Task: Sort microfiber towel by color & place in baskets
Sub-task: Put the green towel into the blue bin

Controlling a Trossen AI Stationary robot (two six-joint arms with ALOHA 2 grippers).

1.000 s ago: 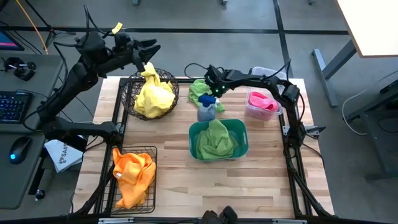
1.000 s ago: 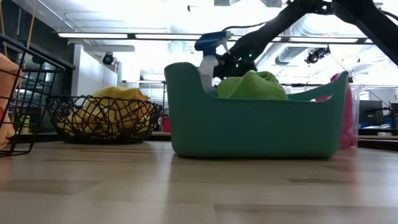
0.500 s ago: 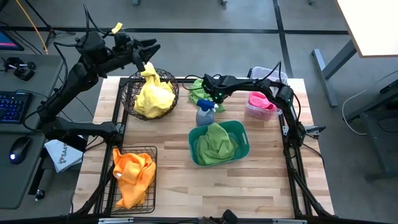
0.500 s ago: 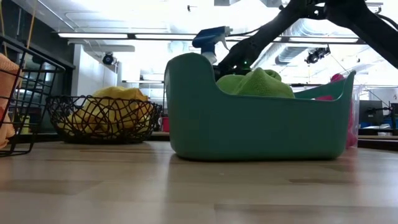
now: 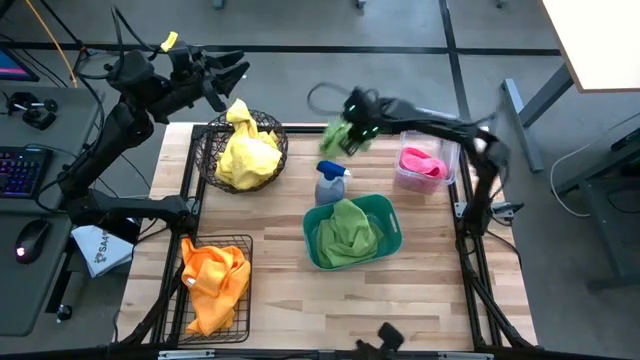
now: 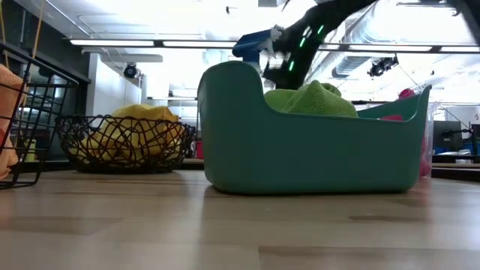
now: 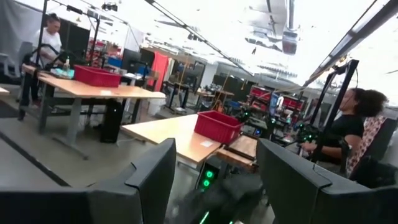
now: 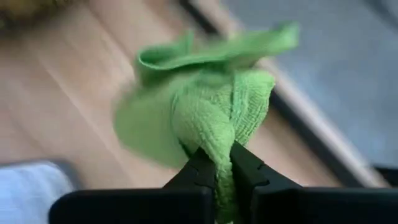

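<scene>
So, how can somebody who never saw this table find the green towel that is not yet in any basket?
Start at the teal-green plastic tub in the middle of the table, then go past the blue-grey spray bottle toward the far edge. There the right tool holds a lime green towel pinched and lifted off the wood. Unlike the green towel in the tub, it hangs in the air.

The right claw [image 5: 345, 132] and its green towel [image 5: 338, 134] are motion-blurred.

A blue-grey plastic spray bottle [image 5: 331, 182] stands upright on the pale wooden slatted desk [image 5: 280, 300]. Left of the desk lie a black keyboard [image 5: 20, 170] and a dark computer mouse [image 5: 31, 237]. Beyond, red plastic bins [image 7: 217, 126] sit on tan worktables [image 7: 163, 133], with two people nearby.
</scene>
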